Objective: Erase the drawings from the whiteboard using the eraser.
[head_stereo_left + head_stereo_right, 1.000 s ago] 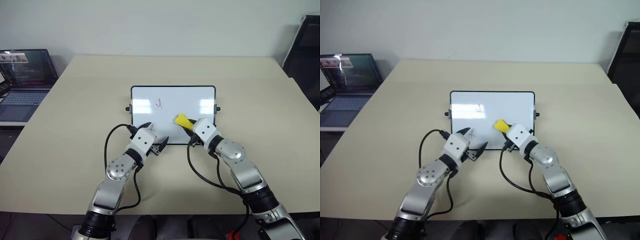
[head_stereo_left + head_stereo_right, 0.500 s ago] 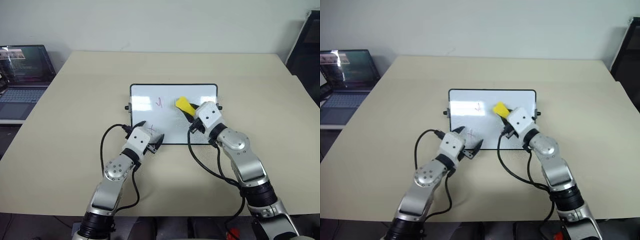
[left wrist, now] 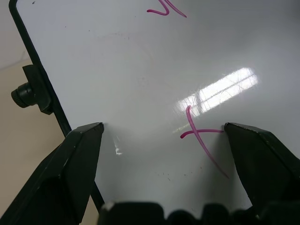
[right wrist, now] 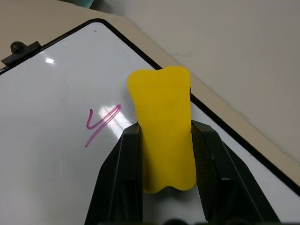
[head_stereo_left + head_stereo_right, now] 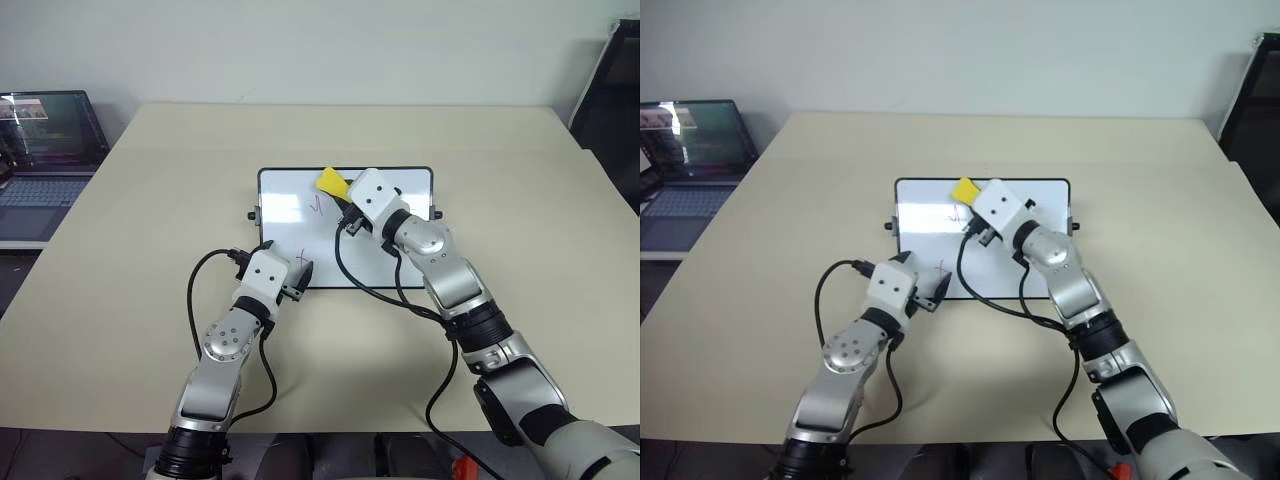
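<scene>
Right wrist view shows our right hand (image 4: 164, 187) clamped on the eraser (image 4: 164, 131), its fingers (image 4: 126, 173) pinching the yellow block so its free end sticks out just beside the tick-shaped drawing (image 4: 101, 123) near the whiteboard's (image 5: 400, 275) far edge, ready, we judge, to wipe it. Our left hand (image 3: 164, 140) stands wide and empty over the board's near left corner, straddling the red cross (image 3: 199, 138), probably to steady the board, which lies mid-worktop (image 5: 130, 240), while we rub.
</scene>
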### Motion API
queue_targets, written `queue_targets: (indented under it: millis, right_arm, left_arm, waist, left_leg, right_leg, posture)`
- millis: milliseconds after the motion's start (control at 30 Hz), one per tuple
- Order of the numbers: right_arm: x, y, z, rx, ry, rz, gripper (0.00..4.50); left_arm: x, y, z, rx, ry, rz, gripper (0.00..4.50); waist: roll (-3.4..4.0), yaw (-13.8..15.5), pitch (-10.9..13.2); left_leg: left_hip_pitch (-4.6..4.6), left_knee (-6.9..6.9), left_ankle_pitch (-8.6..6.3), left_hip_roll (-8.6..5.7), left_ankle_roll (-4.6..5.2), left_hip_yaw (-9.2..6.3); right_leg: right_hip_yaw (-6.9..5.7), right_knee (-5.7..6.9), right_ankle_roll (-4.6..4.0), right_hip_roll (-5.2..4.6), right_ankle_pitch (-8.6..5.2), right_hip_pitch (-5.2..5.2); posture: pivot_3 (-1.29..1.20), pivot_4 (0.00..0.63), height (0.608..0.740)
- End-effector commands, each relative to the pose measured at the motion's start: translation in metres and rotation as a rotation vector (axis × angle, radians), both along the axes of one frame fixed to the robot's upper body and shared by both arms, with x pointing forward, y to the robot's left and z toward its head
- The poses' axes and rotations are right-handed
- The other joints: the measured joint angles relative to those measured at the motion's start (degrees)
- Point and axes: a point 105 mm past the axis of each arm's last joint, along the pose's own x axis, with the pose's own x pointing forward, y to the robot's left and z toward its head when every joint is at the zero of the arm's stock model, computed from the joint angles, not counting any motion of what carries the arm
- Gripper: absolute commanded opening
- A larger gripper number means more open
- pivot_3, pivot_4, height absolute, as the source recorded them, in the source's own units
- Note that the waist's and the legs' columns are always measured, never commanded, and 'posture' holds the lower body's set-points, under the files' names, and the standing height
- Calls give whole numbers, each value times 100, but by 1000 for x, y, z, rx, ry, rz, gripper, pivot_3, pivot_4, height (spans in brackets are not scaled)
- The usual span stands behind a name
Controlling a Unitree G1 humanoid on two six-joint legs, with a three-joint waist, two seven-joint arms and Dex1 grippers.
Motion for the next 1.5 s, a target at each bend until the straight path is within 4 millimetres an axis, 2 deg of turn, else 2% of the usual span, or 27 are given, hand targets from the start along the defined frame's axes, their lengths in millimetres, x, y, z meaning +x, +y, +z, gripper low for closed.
queue_targets:
  millis: [33,133,267,433,600,700,767,867,1033,1167,1233,1367,1500]
  right_arm:
    - [10,1,-3,-48,-10,-24,1122]
    - [10,6,-13,-101,12,-7,1122]
    - [-10,16,-46,-240,69,102,1122]
    - [-28,19,-69,-312,154,185,1122]
    - [-20,14,-56,-264,146,138,1122]
    - [3,6,-26,-154,75,17,1122]
    - [13,0,-13,-99,44,-40,1122]
    - [17,-4,-9,-48,51,-81,1122]
    - [10,-3,-17,-34,117,-55,1122]
    - [-29,15,-53,-92,369,145,1122]
    - [-39,15,-63,-117,458,167,1122]
    - [-45,12,-71,-108,559,142,1122]
    - [-36,6,-65,-98,513,90,1122]
  left_arm:
    - [-5,-4,12,-9,-50,-10,4500]
    - [-7,-3,12,-3,-53,-8,4500]
    - [-10,0,11,2,-51,1,4500]
    - [-11,0,11,2,-51,5,4500]
    - [-13,0,11,1,-51,5,4500]
    - [-14,-4,11,-3,-51,-4,4500]
    - [-14,-6,12,-2,-55,-12,4500]
    - [-14,-8,14,2,-59,-24,4500]
    - [-13,-9,14,6,-60,-32,4500]
    - [-12,-12,15,6,-63,-43,4500]
    - [-12,-12,15,7,-63,-43,4500]
    - [-12,-13,15,6,-62,-45,4500]
    - [-12,-14,15,8,-61,-47,4500]
  waist:
    - [0,-8,0]
    - [1,-7,0]
    - [3,-5,-2]
    - [3,1,-2]
    - [3,11,-2]
    - [4,11,-1]
    - [5,12,-1]
    - [5,58,-1]
    - [5,35,-1]
    - [5,46,-1]
    - [6,33,0]
    - [8,31,1]
    - [7,33,1]
  left_leg:
    - [0,8,0,0,0,-2]
    - [1,38,0,3,1,-15]
    - [47,45,-5,3,15,-20]
    - [55,46,-3,2,16,-27]
    - [55,46,-2,1,15,-35]
    - [55,46,-1,0,14,-35]
    - [54,46,3,0,14,-36]
    - [54,46,4,-1,13,-49]
    - [42,43,4,0,13,-42]
    - [41,42,4,0,14,-45]
    - [42,41,3,0,14,-44]
    - [43,41,4,0,14,-49]
    - [43,41,4,-2,14,-54]
  right_leg:
    - [-3,10,0,0,0,0]
    - [-27,38,0,-1,0,2]
    - [-48,43,-7,-8,4,42]
    - [-53,44,-7,-9,4,53]
    - [-58,44,-9,-10,5,55]
    - [-58,45,-11,-10,7,55]
    - [-60,47,-19,-10,13,51]
    - [-61,44,-20,-12,14,31]
    - [-62,43,-20,-11,14,43]
    - [-61,39,-20,-12,14,46]
    - [-61,39,-20,-11,14,47]
    - [-61,42,-20,-11,14,45]
    - [-61,39,-20,-12,14,45]
  posture:
    - [0,150,740]
    - [0,150,740]
    - [0,150,740]
    - [0,150,740]
    - [0,150,740]
    - [0,150,740]
    - [0,150,740]
    - [0,150,740]
    - [0,150,740]
    - [0,150,740]
    - [0,150,740]
    - [0,150,740]
    - [0,150,740]
